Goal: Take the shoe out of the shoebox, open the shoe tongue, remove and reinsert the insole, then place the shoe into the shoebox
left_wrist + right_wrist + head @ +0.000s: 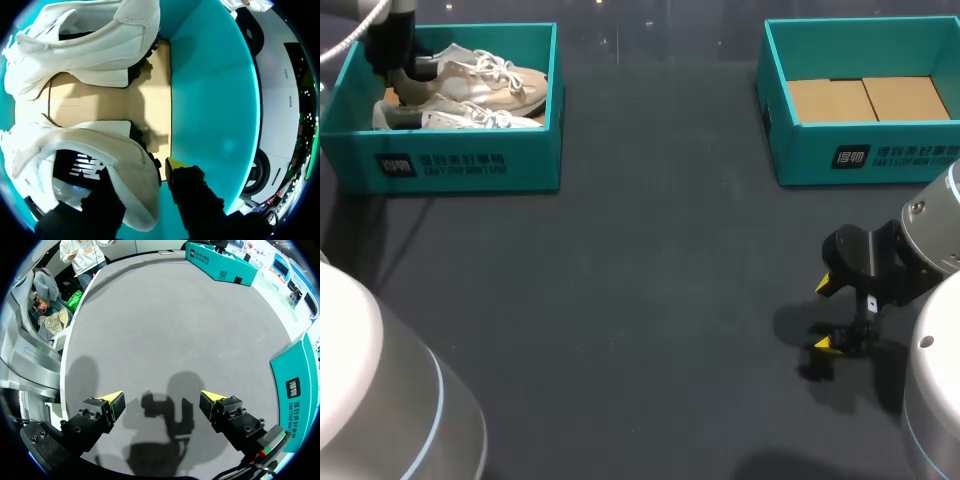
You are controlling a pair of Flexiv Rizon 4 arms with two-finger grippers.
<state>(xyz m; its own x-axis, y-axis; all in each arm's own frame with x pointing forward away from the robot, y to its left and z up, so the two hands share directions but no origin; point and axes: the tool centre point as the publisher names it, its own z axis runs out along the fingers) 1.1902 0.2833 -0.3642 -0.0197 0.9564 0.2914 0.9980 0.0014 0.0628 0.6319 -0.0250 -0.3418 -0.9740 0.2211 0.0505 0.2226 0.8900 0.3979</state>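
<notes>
The dark grey matte table point(620, 300) carries two open teal cardboard boxes. The left shoebox point(460, 165) sits in the upper left of the head frame. The right shoebox point(860, 160), in the upper right, shows only its brown card floor. Both cream leather-and-mesh trainers lie lengthwise in the left shoebox, toes toward the frame's right, heels at its left end, where my left arm enters. That arm is much the nearer. The left gripper point(140, 175) is letting go of the nearer shoe point(100, 150), releasing its padded heel wall with one finger inside the opening and one outside. The second shoe point(85, 45) lies ahead, parallel. A straight lift off the heel should, I judge, clear the box wall just beside it. The right gripper point(825, 315) hangs released over bare table at lower right, well apart from both boxes
</notes>
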